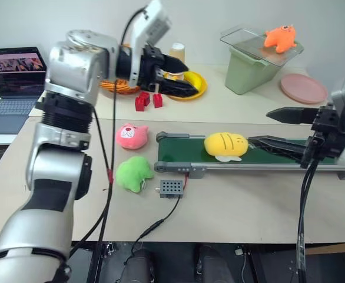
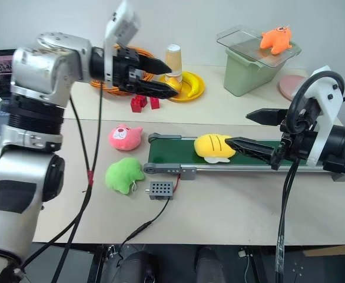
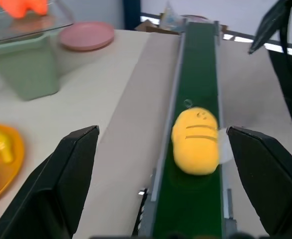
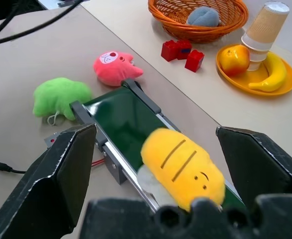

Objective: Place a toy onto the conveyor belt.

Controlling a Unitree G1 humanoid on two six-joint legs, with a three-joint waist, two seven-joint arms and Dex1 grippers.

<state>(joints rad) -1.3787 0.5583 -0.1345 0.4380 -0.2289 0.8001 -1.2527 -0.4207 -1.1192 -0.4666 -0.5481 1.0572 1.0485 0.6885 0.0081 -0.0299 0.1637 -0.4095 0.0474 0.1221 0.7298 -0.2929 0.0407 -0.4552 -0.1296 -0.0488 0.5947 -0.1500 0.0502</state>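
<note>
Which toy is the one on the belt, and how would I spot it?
Find the long dark green conveyor belt in its grey metal frame across the table. Near its left end lies a plump yellow plush toy with dark stripes. The pink plush toy and green plush toy lie off the belt.

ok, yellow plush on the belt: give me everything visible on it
The yellow plush toy is a soft oval with two brown stripes, small face marks and a white underside. It lies on its side on the dark green conveyor belt, near the roller end. Only the belt touches it.
</note>
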